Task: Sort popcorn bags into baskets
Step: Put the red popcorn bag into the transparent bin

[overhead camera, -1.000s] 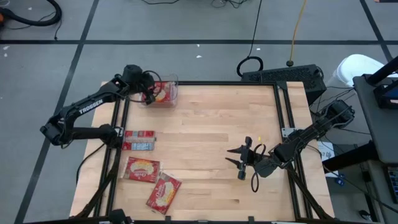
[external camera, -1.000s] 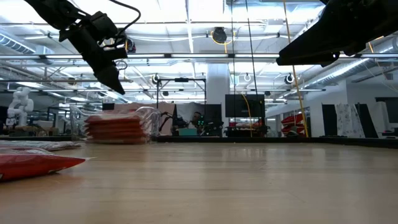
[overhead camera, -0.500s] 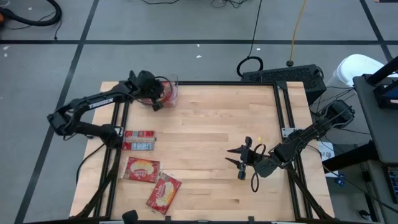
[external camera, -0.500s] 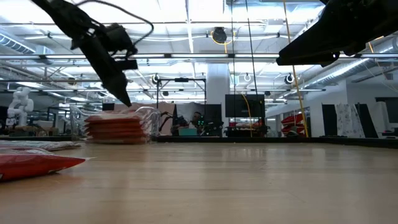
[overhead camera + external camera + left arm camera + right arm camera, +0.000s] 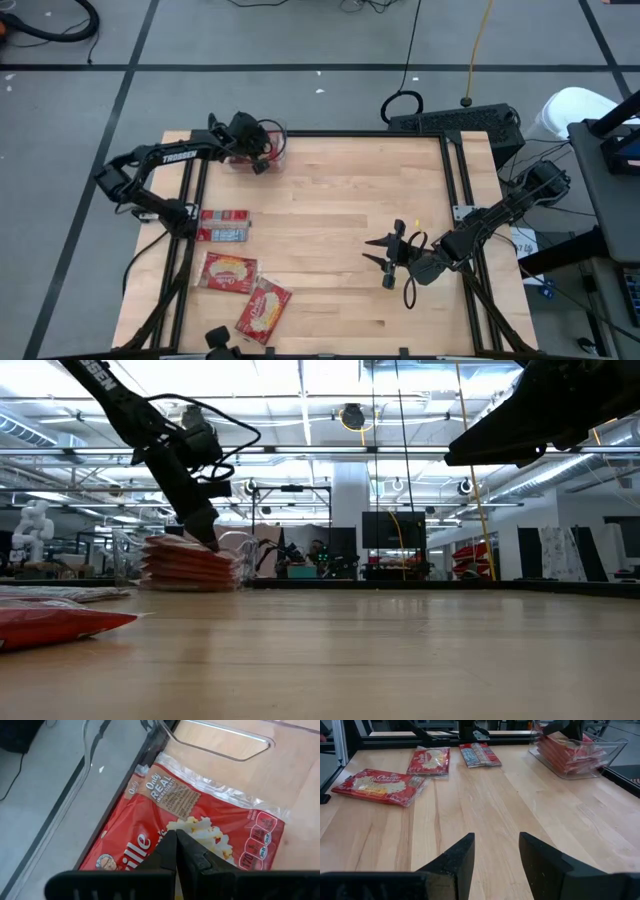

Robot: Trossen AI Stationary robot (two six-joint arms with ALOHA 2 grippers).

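Observation:
A clear basket [image 5: 276, 140] stands at the table's far left corner and holds a stack of red popcorn bags [image 5: 185, 565]. My left gripper [image 5: 208, 542] is shut, with its tips down on the top bag [image 5: 215, 815] of that stack. Three more popcorn bags lie flat on the table's left side: one [image 5: 224, 226] by the left edge, two [image 5: 228, 271] [image 5: 263, 307] nearer the front. My right gripper [image 5: 381, 262] hangs open over the right half of the table with nothing between its fingers [image 5: 455, 860]. My left gripper rests its shut fingertips [image 5: 176, 837] on the printed face of the top bag [image 5: 200, 827], about mid-face. The fingers slant down from the table's left. The bag lies flat on the stack inside the basket [image 5: 225, 750].
Bare wood stretches between the basket and my right gripper [image 5: 496, 855]. A black frame rail [image 5: 300, 133] runs along the table's far and side edges. Cables and a dark pedal box [image 5: 455, 120] lie on the floor beyond the far edge.
My left gripper has come down over the basket, shifting a little toward the table's right, and has shut on the way. Its tips now sit on the top bag of the stack. The bags on the table lie as before.

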